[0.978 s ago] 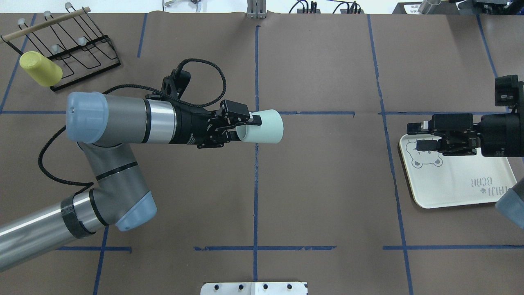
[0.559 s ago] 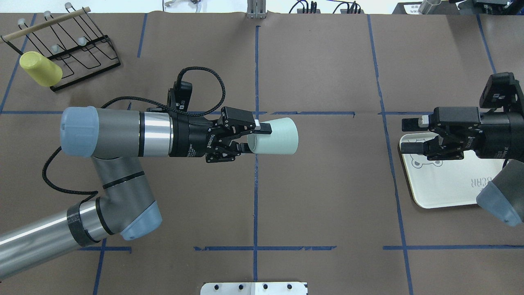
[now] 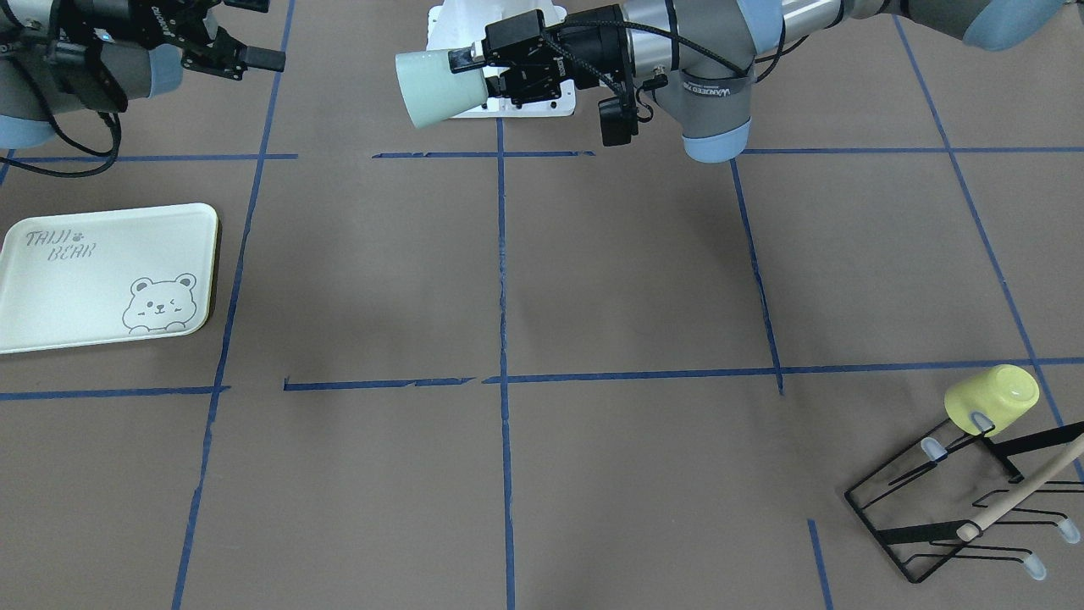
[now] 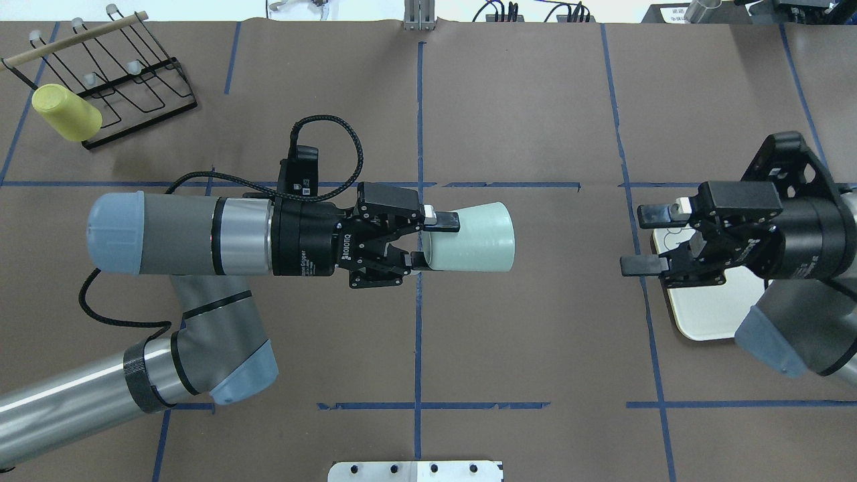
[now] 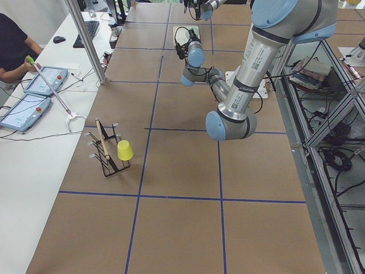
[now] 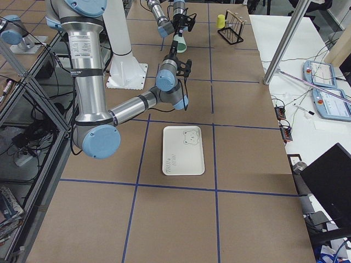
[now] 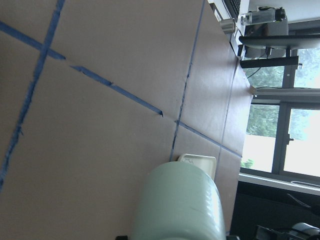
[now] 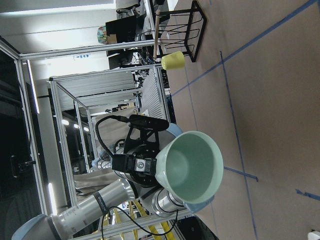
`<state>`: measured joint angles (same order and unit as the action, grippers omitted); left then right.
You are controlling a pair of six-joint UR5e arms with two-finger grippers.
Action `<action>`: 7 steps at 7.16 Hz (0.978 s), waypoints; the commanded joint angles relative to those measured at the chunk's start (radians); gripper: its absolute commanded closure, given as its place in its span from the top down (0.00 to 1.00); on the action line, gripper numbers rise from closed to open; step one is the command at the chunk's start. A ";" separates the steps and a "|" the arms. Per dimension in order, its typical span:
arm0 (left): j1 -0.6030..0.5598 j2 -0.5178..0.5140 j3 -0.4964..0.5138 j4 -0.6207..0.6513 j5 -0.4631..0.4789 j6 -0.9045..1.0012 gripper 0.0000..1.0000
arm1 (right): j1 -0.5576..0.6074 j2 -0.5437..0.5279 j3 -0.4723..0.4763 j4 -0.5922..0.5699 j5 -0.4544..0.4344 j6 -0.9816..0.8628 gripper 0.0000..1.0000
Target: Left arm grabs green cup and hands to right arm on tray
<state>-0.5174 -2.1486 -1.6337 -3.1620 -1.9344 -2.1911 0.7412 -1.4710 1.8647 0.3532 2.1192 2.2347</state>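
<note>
My left gripper [image 4: 435, 241] is shut on one end of the pale mint-green cup [image 4: 472, 236] and holds it sideways above the table's middle. The cup's wide end faces my right gripper [image 4: 636, 239], which is open and level with the cup, a gap apart. The cup also shows in the front view [image 3: 436, 76], the left wrist view [image 7: 182, 205] and the right wrist view [image 8: 192, 165]. The cream tray [image 4: 710, 308] with the bear drawing lies flat under the right arm, partly hidden; it is in full view from the front [image 3: 102, 280].
A yellow-green cup [image 4: 65, 112] hangs on a black wire rack [image 4: 114, 67] at the far left corner. A white metal plate [image 4: 415, 470] sits at the near edge. Blue tape lines cross the brown table.
The left arm has carried the cup to the right and slightly nearer. The right gripper has moved left, off the tray's edge toward the cup, still open.
</note>
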 commanded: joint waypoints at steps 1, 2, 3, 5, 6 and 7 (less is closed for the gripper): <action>0.000 -0.001 0.000 -0.064 0.002 -0.047 0.07 | -0.164 0.015 0.011 0.108 -0.143 0.007 0.97; 0.002 -0.004 0.000 -0.066 0.002 -0.052 0.07 | -0.180 0.058 0.007 0.104 -0.162 0.005 0.97; 0.002 -0.005 -0.001 -0.067 0.000 -0.082 0.07 | -0.190 0.086 0.002 0.098 -0.162 0.005 0.97; 0.004 -0.005 -0.003 -0.067 0.000 -0.131 0.07 | -0.195 0.087 -0.007 0.096 -0.163 -0.009 0.97; 0.005 -0.007 -0.006 -0.069 -0.006 -0.165 0.07 | -0.195 0.087 -0.024 0.098 -0.185 -0.064 0.97; 0.017 -0.002 -0.012 -0.069 -0.009 -0.202 0.07 | -0.195 0.090 -0.051 0.098 -0.205 -0.096 0.97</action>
<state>-0.5097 -2.1535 -1.6402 -3.2300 -1.9393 -2.3503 0.5467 -1.3833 1.8403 0.4503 1.9365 2.1813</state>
